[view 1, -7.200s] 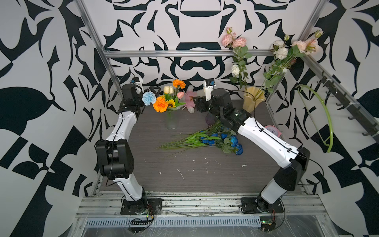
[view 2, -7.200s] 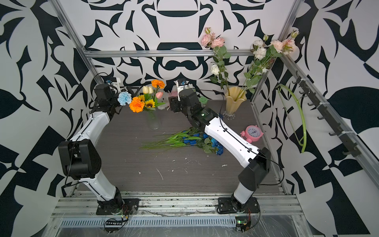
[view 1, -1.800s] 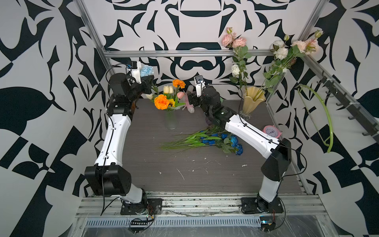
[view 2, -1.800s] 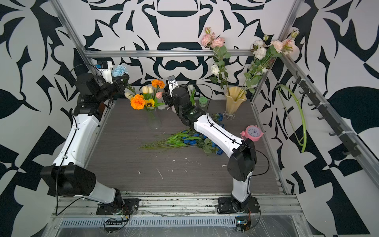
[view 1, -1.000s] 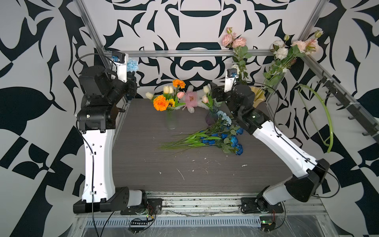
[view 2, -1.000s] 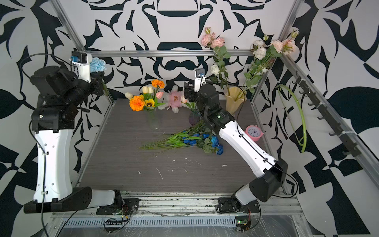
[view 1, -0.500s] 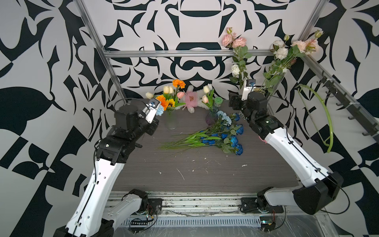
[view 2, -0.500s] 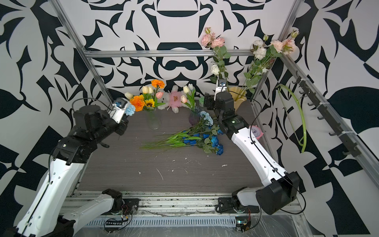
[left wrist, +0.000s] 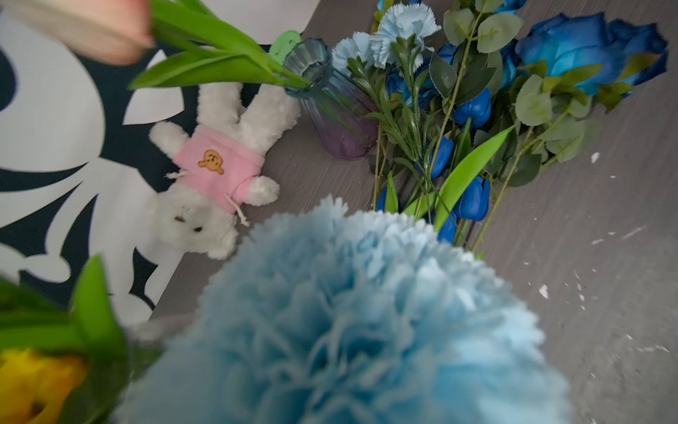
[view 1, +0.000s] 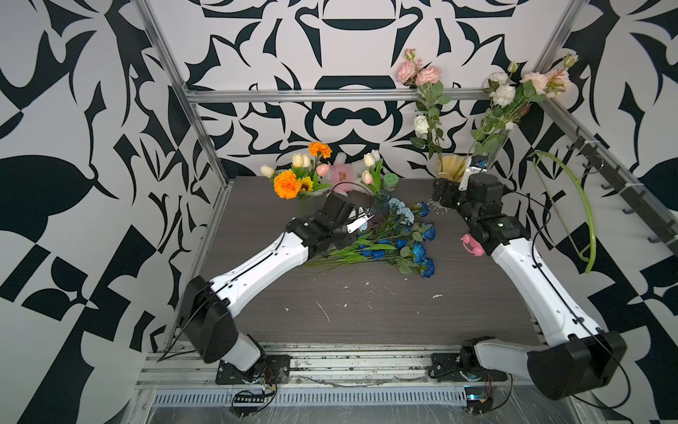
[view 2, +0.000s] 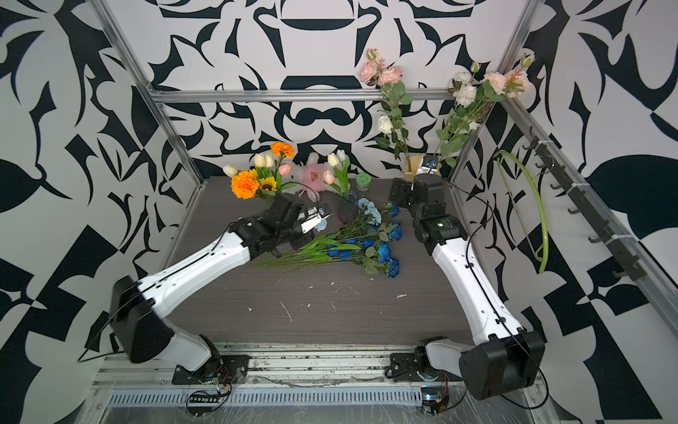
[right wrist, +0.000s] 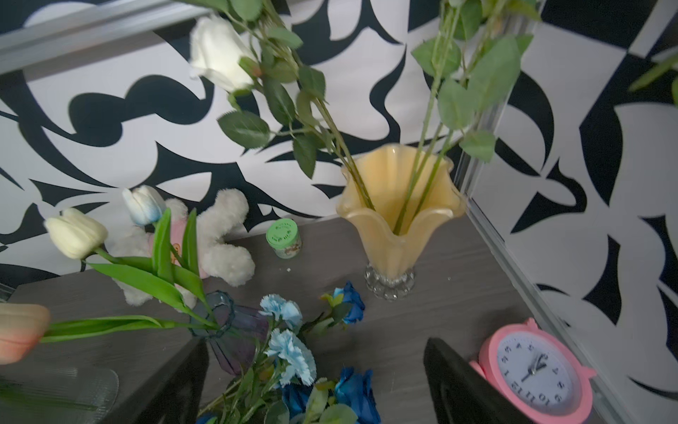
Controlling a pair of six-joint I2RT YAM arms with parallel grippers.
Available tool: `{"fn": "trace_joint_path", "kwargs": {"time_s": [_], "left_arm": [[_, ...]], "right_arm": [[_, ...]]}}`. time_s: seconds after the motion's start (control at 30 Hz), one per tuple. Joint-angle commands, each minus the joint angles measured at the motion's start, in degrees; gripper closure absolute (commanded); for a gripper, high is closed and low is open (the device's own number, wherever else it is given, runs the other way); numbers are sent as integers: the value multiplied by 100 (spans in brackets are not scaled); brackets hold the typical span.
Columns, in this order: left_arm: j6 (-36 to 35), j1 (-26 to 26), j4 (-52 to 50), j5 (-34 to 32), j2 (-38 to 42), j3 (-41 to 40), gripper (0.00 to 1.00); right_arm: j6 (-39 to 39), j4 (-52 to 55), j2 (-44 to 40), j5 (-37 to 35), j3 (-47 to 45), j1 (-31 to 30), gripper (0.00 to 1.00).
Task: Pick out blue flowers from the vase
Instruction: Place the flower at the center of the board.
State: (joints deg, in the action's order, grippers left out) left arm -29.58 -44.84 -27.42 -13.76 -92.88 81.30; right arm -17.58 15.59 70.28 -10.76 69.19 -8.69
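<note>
Stems of blue flowers (view 1: 381,245) | lying flat | toward left arm (view 1: 271,257)

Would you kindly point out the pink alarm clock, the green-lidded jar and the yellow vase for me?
pink alarm clock (right wrist: 537,370): right wrist view, on the white dial.
green-lidded jar (right wrist: 283,232): right wrist view, on the green lid.
yellow vase (right wrist: 385,246): right wrist view, on its outer wall below the rim.
</note>
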Motion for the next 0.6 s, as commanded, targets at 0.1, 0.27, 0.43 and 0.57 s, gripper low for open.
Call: {"fn": "trace_joint_path", "kwargs": {"time_s": [0.1, 0.27, 0.43, 0.57], "left_arm": [[-469, -94, 294, 330, -1295, 1262, 100], [-715, -316, -17, 616, -2375, 2211, 100], [-748, -433, -113, 726, -3057, 2821, 100], [-923, -575, -35, 519, -3373, 3055, 100]], "right_arm": [[325, 377, -416, 452, -390, 449, 2], [538, 551, -676, 480, -857, 663, 1], [573, 667, -1000, 477, -1193, 865, 0], [563, 743, -1038, 600, -1284, 941, 0]]}}
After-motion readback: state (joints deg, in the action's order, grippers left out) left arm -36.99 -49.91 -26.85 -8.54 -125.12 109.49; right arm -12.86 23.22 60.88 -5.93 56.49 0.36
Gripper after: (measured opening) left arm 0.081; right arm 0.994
